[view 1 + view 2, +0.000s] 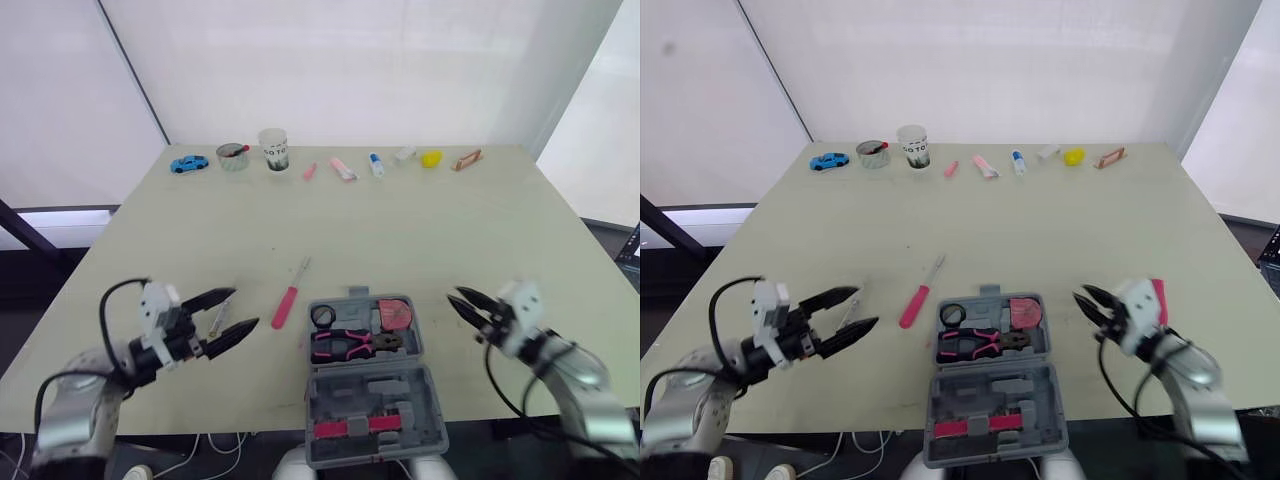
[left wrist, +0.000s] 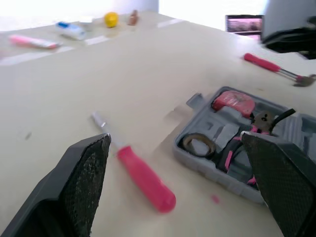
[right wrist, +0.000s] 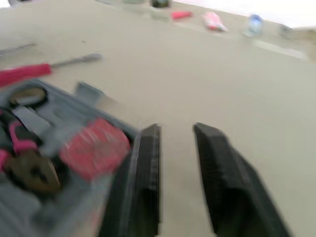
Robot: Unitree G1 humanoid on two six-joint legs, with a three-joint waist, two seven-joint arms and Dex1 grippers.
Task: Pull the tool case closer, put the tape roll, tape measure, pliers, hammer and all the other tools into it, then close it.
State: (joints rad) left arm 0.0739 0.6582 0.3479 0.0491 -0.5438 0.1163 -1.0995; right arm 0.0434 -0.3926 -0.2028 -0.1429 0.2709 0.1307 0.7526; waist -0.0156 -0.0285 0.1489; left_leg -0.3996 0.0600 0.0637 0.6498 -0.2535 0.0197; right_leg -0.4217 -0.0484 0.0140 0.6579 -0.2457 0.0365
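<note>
Lower centre-left, beside the open grey plastic tool case (image 1: 340, 405), the pink-handled screwdriver (image 1: 292, 293) lies on the worktop (image 1: 400, 230), probably light, rigid, best pinched mid-handle; left gripper (image 1: 243, 308) stands released, right gripper (image 1: 453, 293) is nearly shut and just opening.

Far table (image 1: 400, 230) edge, in row: blue toy car (image 1: 188, 163), tin (image 1: 233, 157), paper cup (image 1: 273, 149), yellow object (image 1: 431, 158).
</note>
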